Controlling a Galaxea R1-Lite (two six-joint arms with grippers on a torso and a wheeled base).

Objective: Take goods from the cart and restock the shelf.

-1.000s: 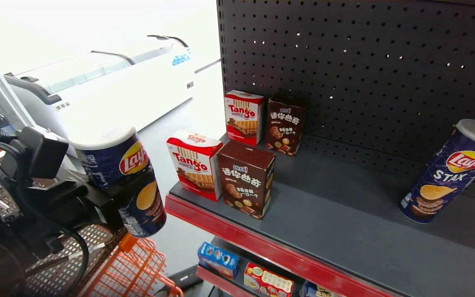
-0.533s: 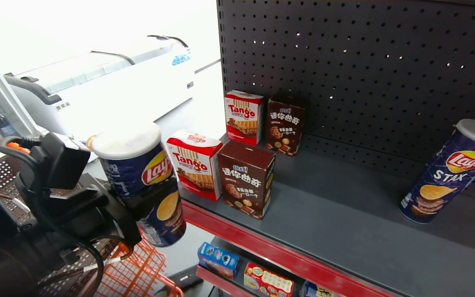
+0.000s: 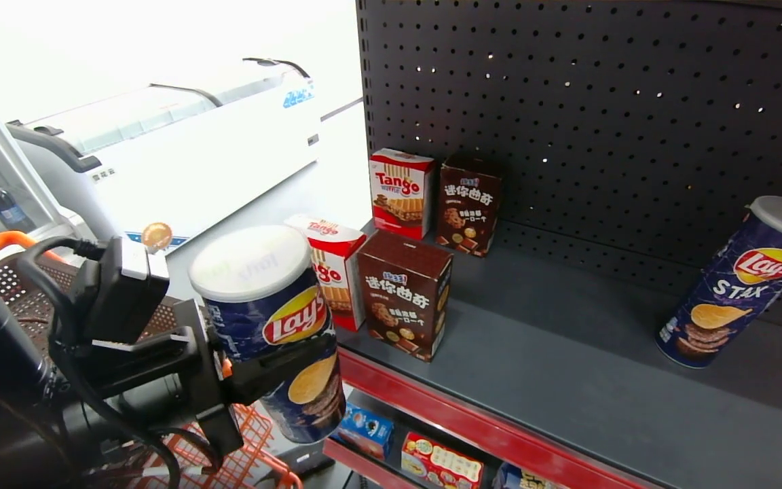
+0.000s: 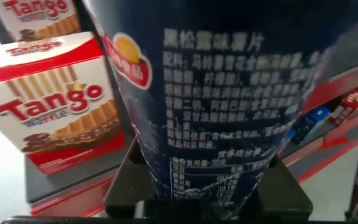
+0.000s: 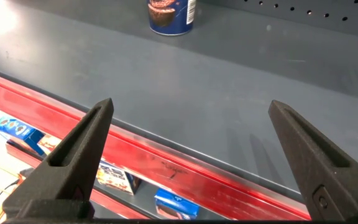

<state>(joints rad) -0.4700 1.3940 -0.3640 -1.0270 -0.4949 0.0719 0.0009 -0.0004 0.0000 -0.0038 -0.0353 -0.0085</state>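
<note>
**Left gripper [image 3: 265,367] clamped on chip can [image 3: 262,305], short of the shelf [image 3: 567,367].**
Head: can near upright, lid up, beside the cart [image 3: 1,239], overlapping the wafer box [image 3: 333,272]. Bare shelf lies ahead and rightward, between cookie box [image 3: 404,292] and leaning can [image 3: 737,285]. Can has travelled right and shelfward over the last second. Left wrist: can body between the jaws, wafer box just beyond. Right wrist: right gripper [image 5: 190,106] spread wide, empty, above the red lip [image 5: 166,158].
</note>
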